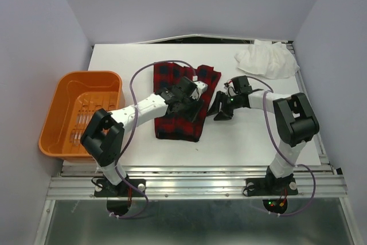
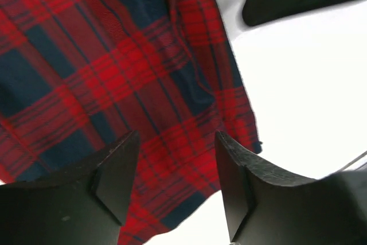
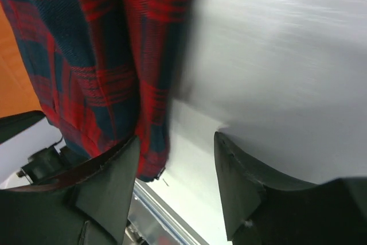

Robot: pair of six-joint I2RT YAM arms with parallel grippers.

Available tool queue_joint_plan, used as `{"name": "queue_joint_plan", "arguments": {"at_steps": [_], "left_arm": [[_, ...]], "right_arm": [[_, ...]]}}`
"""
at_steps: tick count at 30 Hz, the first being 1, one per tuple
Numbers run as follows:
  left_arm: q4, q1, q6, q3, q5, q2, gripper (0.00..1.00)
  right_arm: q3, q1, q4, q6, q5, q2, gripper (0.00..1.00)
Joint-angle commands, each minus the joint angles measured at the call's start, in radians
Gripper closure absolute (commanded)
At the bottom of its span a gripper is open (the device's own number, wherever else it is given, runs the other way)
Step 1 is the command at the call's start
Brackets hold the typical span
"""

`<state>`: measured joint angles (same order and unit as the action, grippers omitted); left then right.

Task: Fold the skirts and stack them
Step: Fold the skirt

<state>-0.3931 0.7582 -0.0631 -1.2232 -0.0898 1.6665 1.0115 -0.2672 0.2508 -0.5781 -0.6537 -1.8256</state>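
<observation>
1. One red-and-navy plaid skirt (image 1: 172,124) lies flat mid-table, between the two arms
2. Left gripper (image 2: 175,159) is over the skirt's right near part, fingers spread apart, holding nothing
3. Right gripper (image 3: 175,153) sits just right of the skirt, jaws apart over bare table (image 1: 252,142)
4. Orange basket (image 1: 57,142) at left; crumpled white cloth (image 1: 266,60) far right

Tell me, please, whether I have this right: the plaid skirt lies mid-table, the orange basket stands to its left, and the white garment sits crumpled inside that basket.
Not quite: the white garment sits crumpled on the far right corner of the table, not inside the orange basket, as the top external view shows. The rest holds.
</observation>
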Motion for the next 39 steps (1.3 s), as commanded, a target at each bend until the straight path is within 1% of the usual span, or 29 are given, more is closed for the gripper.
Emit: {"name": "queue_joint_plan", "arguments": {"at_steps": [1, 3, 5, 8, 10, 12, 13, 15, 16, 18, 19, 21, 22, 24, 25, 27, 28, 30, 31, 39], "left_arm": [[0.003, 0.038, -0.084, -0.009, 0.119, 0.016, 0.37], [0.014, 0.059, -0.083, -0.004, 0.140, 0.022, 0.37], [0.013, 0.072, -0.081, -0.007, 0.131, 0.032, 0.37], [0.010, 0.082, -0.080, -0.019, 0.119, 0.055, 0.32], [0.005, 0.084, -0.078, -0.027, 0.116, 0.076, 0.31], [0.003, 0.084, -0.076, -0.029, 0.116, 0.090, 0.33], [0.005, 0.084, -0.076, -0.029, 0.113, 0.093, 0.38], [0.014, 0.084, -0.076, -0.024, 0.105, 0.104, 0.42], [0.017, 0.084, -0.076, -0.022, 0.099, 0.108, 0.47], [0.025, 0.084, -0.080, -0.018, 0.098, 0.114, 0.49], [0.033, 0.084, -0.080, -0.012, 0.096, 0.118, 0.51], [0.039, 0.084, -0.080, -0.010, 0.094, 0.121, 0.56], [0.042, 0.084, -0.080, -0.009, 0.094, 0.124, 0.61], [0.045, 0.084, -0.080, -0.007, 0.096, 0.124, 0.68], [0.045, 0.084, -0.076, -0.007, 0.061, 0.121, 0.75], [0.045, 0.086, -0.072, -0.010, 0.047, 0.111, 0.81], [0.045, 0.086, -0.070, -0.012, 0.036, 0.107, 0.89], [0.040, 0.085, -0.061, -0.022, 0.027, 0.093, 0.98], [0.039, 0.086, -0.060, -0.025, 0.019, 0.087, 1.00], [0.057, 0.084, -0.057, -0.027, -0.065, 0.036, 1.00]], "right_arm": [[-0.017, -0.046, -0.117, -0.023, -0.004, -0.043, 0.41], [-0.010, -0.061, -0.114, -0.017, 0.002, -0.070, 0.43], [-0.010, -0.085, -0.113, -0.014, 0.003, -0.107, 0.44], [-0.011, -0.095, -0.122, -0.014, -0.001, -0.129, 0.45], [-0.007, -0.104, -0.122, -0.016, -0.003, -0.136, 0.46], [-0.007, -0.104, -0.120, -0.016, -0.004, -0.135, 0.48], [-0.014, -0.104, -0.125, -0.019, -0.006, -0.135, 0.50], [-0.027, -0.104, -0.136, -0.028, -0.007, -0.132, 0.53], [-0.037, -0.104, -0.151, -0.032, -0.009, -0.129, 0.56], [-0.039, -0.113, -0.153, -0.031, -0.009, -0.129, 0.60], [-0.037, -0.113, -0.147, -0.028, -0.009, -0.129, 0.65], [-0.039, -0.113, -0.148, -0.028, -0.009, -0.129, 0.70], [-0.037, -0.113, -0.154, -0.031, -0.011, -0.130, 0.74], [-0.027, -0.113, -0.162, -0.031, -0.018, -0.142, 0.75], [-0.019, -0.124, -0.157, -0.025, -0.023, -0.152, 0.78], [-0.002, -0.133, -0.154, -0.022, -0.026, -0.176, 0.81], [0.001, -0.133, -0.153, -0.023, -0.033, -0.184, 0.84], [0.002, -0.144, -0.156, -0.023, -0.038, -0.196, 0.88], [0.004, -0.144, -0.157, -0.023, -0.037, -0.198, 0.90], [0.012, -0.153, -0.153, -0.026, -0.027, -0.202, 0.99]]}}
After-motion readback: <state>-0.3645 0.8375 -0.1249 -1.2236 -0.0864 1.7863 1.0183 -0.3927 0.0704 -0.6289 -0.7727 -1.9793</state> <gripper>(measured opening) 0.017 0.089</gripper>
